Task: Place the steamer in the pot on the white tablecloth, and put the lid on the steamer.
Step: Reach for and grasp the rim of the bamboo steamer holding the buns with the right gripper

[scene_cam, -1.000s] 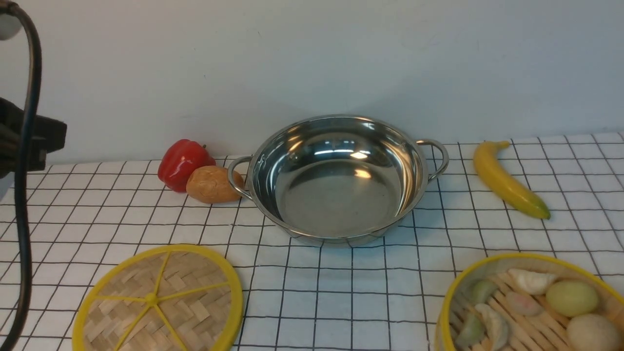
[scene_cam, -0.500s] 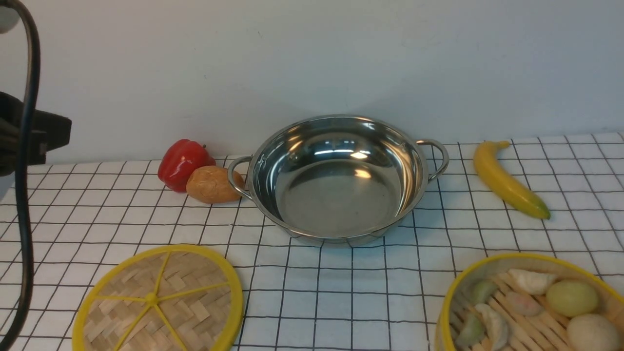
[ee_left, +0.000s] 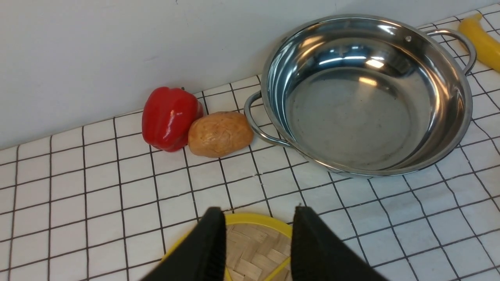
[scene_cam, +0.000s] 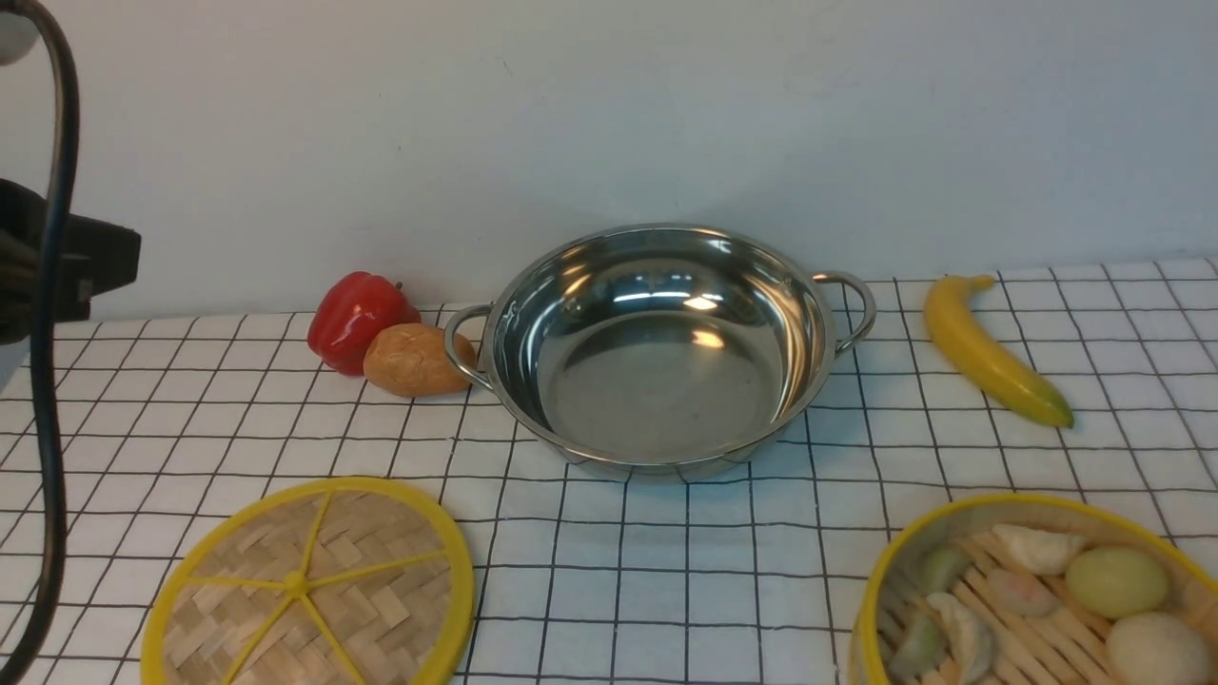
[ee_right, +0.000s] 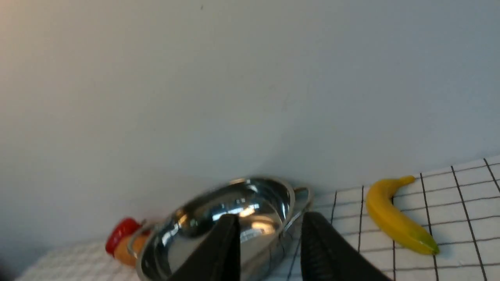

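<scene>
- Left pincer [ee_left: 259,214] over the lid [scene_cam: 371,571], jaws apart, holding nothing.
- Right pincer [ee_right: 269,218] likewise parted, holding nothing.
- Steamer [scene_cam: 961,525] sits apart from the pot [scene_cam: 657,381].

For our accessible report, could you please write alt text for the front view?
An empty stainless-steel pot sits centred on a white grid tablecloth, a red pepper and a potato by its left handle, a banana to its right. Nearer the camera lie a flat woven lid at left and a steamer of dumplings at right.
</scene>
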You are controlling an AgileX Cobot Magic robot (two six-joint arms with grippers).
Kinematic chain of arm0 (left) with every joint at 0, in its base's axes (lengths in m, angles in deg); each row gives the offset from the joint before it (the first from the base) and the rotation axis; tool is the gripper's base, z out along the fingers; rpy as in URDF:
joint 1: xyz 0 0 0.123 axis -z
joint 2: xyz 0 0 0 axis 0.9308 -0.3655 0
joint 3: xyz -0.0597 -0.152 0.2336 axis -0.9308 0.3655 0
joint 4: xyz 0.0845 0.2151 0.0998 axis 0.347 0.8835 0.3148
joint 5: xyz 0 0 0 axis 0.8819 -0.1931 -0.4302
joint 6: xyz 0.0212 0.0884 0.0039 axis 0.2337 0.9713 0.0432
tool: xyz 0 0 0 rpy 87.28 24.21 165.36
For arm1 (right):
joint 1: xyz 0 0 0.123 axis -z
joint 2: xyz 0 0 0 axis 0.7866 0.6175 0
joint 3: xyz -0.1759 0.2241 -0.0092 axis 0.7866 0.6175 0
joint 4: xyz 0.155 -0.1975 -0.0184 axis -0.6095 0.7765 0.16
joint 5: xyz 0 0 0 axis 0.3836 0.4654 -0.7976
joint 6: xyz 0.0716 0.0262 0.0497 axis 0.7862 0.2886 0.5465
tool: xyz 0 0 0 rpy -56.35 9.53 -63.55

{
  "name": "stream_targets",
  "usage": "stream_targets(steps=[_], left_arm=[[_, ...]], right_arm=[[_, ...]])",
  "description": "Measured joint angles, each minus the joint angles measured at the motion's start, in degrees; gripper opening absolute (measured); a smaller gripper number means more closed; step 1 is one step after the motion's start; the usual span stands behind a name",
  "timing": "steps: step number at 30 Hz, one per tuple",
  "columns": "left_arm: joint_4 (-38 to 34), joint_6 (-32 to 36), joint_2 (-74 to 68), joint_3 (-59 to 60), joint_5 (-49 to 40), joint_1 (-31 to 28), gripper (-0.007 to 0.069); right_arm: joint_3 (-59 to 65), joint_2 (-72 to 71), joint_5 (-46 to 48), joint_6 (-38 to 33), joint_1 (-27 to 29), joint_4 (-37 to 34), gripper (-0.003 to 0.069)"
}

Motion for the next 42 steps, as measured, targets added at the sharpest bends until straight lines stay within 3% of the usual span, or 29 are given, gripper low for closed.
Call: stream_targets(steps=[1,8,14,20,26,30,33,37,38,42], left_arm=[[0.0,0.0,0.0,0.0,0.0,0.0,0.0232],[0.0,0.0,0.0,0.0,0.0,0.0,0.0242],[0.0,0.0,0.0,0.0,0.0,0.0,0.0243],[1.4,-0.6,0.0,0.0,-0.6,0.0,0.0239],[14.1,-9.8,0.0,0.0,-1.5,0.0,0.0193],[22.6,-16.2,0.0,0.0,-0.2,0.0,0.0174],[29.1,-20.3,0.0,0.0,1.0,0.0,0.0168],[30.3,-22.3,0.0,0.0,1.4,0.0,0.0167],[29.8,-22.4,0.0,0.0,1.6,0.0,0.0167],[29.3,-22.4,0.0,0.0,2.9,0.0,0.0170]], right_arm=[[-3.5,4.1,7.2,-5.3,-1.7,-0.7,0.0242],[-15.3,23.2,28.2,-21.1,-6.2,-4.6,0.0242],[-18.5,39.1,30.8,-26.3,-7.1,-5.5,0.0278],[-18.8,51.1,30.1,-30.2,-7.1,-4.6,0.0399],[-18.8,57.6,29.4,-36.0,-7.5,-5.2,0.0447],[-18.8,59.4,27.2,-37.0,-11.2,-5.4,0.0450],[-18.8,61.8,24.3,-36.5,-19.1,-4.8,0.0450],[-18.8,65.1,22.8,-30.2,-24.6,-2.2,0.0451],[-18.8,67.3,22.7,-25.6,-26.8,0.9,0.0451],[-18.8,69.5,22.3,-21.8,-28.2,4.8,0.0451]])
